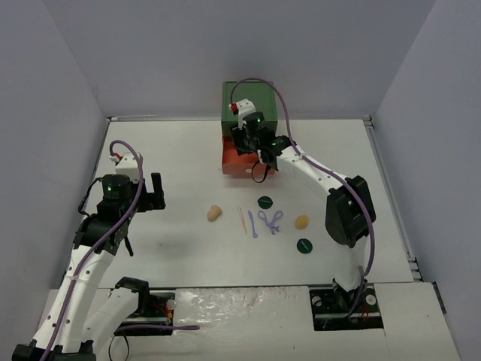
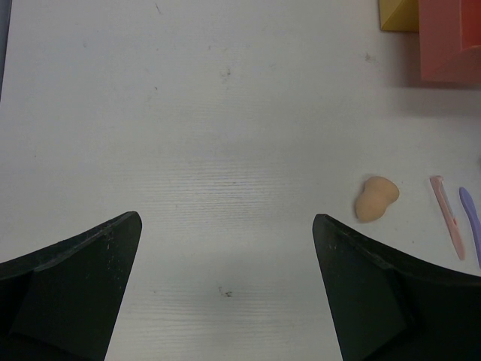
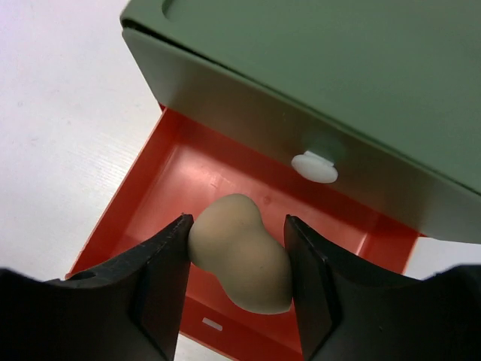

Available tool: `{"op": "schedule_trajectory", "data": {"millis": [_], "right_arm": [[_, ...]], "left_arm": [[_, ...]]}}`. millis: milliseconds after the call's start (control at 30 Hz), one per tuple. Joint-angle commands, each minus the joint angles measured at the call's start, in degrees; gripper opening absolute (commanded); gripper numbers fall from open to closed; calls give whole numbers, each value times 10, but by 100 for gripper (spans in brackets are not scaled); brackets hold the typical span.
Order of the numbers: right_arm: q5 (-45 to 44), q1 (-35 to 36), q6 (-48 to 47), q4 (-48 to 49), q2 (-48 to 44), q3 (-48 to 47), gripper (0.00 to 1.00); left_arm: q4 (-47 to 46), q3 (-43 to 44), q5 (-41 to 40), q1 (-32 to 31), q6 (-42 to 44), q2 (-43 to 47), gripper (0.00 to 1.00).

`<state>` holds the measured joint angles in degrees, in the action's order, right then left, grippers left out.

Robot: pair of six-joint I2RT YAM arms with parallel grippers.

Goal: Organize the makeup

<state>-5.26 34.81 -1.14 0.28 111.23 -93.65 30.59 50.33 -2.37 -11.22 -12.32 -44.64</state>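
Observation:
My right gripper (image 3: 237,263) is shut on a tan egg-shaped sponge (image 3: 242,254) and holds it over the open orange drawer (image 3: 180,162) of the green drawer box (image 1: 248,105). On the table lie a second tan sponge (image 1: 214,213), a third (image 1: 301,222), two dark green discs (image 1: 264,202) (image 1: 304,245), lilac tools (image 1: 270,222) and a pale orange stick (image 1: 241,219). My left gripper (image 2: 225,286) is open and empty above bare table; the sponge (image 2: 376,198) and stick (image 2: 448,216) lie to its right.
The green box with the pulled-out orange drawer (image 1: 239,159) stands at the back middle. A white knob (image 3: 314,166) sticks out of the green drawer above. Grey walls close in the table on three sides.

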Motion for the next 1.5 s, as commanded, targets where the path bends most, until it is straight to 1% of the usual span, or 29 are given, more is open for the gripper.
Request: {"op": "schedule_trajectory", "data": {"millis": [0, 133, 267, 367, 567, 767, 900, 1067, 1233, 1300, 1367, 1433, 1467], "right_arm": [[15, -1, -4, 24, -16, -47, 59], [27, 4, -11, 23, -34, -41, 71], [49, 17, -23, 21, -67, -13, 81], [95, 33, -37, 20, -89, 16, 87], [163, 108, -91, 15, -111, 89, 95], [217, 142, -101, 16, -68, 134, 99], [206, 154, -100, 19, -25, 142, 99], [202, 156, -80, 48, 14, 158, 96], [210, 164, -66, 66, 32, 183, 93], [204, 168, -63, 75, 32, 194, 89], [198, 170, -60, 81, 29, 201, 83], [193, 170, -60, 83, 21, 204, 70], [192, 170, -60, 83, 16, 205, 66]], "left_arm": [[-26, 25, 1, 3, -4, 0, 97], [-26, 26, 3, 3, -5, 0, 97], [-27, 26, 1, 3, -5, 2, 97], [-26, 25, 0, 3, -5, 2, 97], [-26, 26, 0, 3, -4, 2, 97], [-26, 25, -4, 3, -4, 4, 97], [-26, 25, -8, 3, -5, 4, 97], [-26, 24, -8, 3, -4, 3, 97], [-25, 25, -7, 3, -4, 2, 97], [-25, 25, -7, 3, -4, 2, 97], [-25, 25, -8, 3, -4, 2, 97], [-25, 25, -8, 3, -5, 3, 97], [-25, 25, -8, 3, -5, 2, 97]]}}
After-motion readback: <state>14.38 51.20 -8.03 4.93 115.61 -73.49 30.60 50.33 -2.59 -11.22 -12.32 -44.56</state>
